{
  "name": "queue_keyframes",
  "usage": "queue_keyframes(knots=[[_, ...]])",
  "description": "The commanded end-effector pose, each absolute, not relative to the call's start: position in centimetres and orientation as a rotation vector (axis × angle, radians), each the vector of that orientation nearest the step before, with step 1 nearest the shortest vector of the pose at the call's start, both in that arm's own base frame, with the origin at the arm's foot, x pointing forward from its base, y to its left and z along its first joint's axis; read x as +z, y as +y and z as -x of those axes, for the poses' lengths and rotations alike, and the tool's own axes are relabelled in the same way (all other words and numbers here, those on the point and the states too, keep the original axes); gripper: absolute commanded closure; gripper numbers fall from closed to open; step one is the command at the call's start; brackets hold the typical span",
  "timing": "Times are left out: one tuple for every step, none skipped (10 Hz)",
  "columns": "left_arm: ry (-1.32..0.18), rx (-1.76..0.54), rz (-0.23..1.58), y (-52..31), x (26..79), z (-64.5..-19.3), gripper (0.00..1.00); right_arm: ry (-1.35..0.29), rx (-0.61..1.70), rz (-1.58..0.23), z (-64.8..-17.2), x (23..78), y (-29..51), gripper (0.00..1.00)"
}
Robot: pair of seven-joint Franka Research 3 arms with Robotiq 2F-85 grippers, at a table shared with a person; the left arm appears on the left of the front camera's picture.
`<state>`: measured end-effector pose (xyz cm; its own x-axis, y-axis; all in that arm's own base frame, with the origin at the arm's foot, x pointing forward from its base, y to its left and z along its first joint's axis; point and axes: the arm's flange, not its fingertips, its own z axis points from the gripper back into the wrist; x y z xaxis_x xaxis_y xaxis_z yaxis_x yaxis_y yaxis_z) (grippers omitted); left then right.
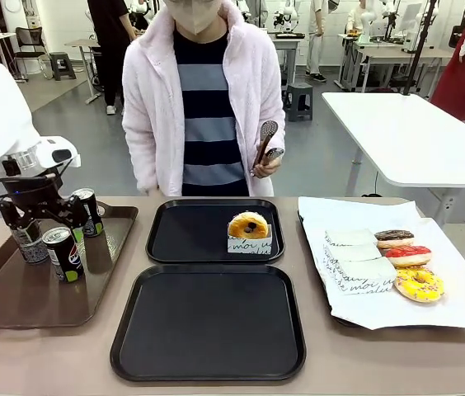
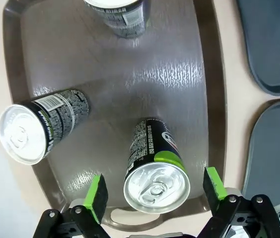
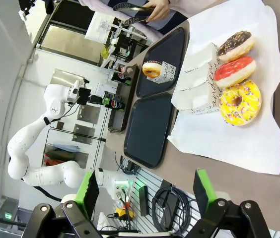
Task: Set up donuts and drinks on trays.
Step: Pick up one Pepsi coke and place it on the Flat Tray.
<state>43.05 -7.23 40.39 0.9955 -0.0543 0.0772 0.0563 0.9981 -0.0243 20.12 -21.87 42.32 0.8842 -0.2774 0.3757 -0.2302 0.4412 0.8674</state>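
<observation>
My left gripper [image 1: 44,219] hangs open over several dark soda cans on the brown tray [image 1: 18,293]. In the left wrist view the gripper [image 2: 155,191] straddles a green-marked can [image 2: 152,148] without touching it. That can seems to be the front one [image 1: 65,254]. Other cans stand at the left [image 2: 40,126] and far end [image 2: 117,15]. An orange donut [image 1: 248,224] in a paper sleeve sits on the far black tray [image 1: 187,235]. The near black tray [image 1: 208,322] is bare. My right gripper [image 3: 145,191] is open, high beside the table.
Chocolate [image 1: 394,238], red [image 1: 406,254] and yellow [image 1: 419,285] donuts lie beside white paper sleeves [image 1: 352,256] on the paper-lined tray [image 1: 463,280] at the right. A person in a pink jacket stands at the far side, holding tongs [image 1: 265,140].
</observation>
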Motion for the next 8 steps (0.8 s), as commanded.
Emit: queue_keyframes(knots=[[-0.073, -0.049, -0.011, -7.31, 39.18, -42.92, 0.0, -0.525, -0.022, -1.14, -20.16, 42.29, -21.96, 0.0], [-0.083, -0.051, -0.019, -7.36, 38.9, -43.17, 0.0, -0.525, -0.022, -1.14, -20.16, 42.29, -21.96, 0.0], [-0.103, -0.05, -0.007, -7.34, 38.58, -43.11, 0.0, -0.525, -0.022, -1.14, -20.16, 42.29, -21.96, 0.0], [-0.124, -0.049, -0.003, -7.36, 38.6, -43.29, 0.0, -0.525, -0.022, -1.14, -20.16, 42.29, -21.96, 0.0], [-0.129, -0.05, -0.007, -7.41, 38.67, -43.34, 0.0, -0.525, -0.022, -1.14, -20.16, 42.29, -21.96, 0.0], [-0.126, -0.069, -0.012, -7.39, 38.55, -43.14, 0.0, -0.525, -0.022, -1.14, -20.16, 42.29, -21.96, 0.0], [-0.118, -0.07, -0.013, -7.41, 38.64, -43.19, 0.42, -0.525, -0.022, -1.14, -20.16, 42.29, -21.96, 0.0], [-0.107, -0.063, -0.013, -7.4, 38.68, -43.13, 0.45, -0.525, -0.022, -1.14, -20.16, 42.29, -21.96, 0.0]])
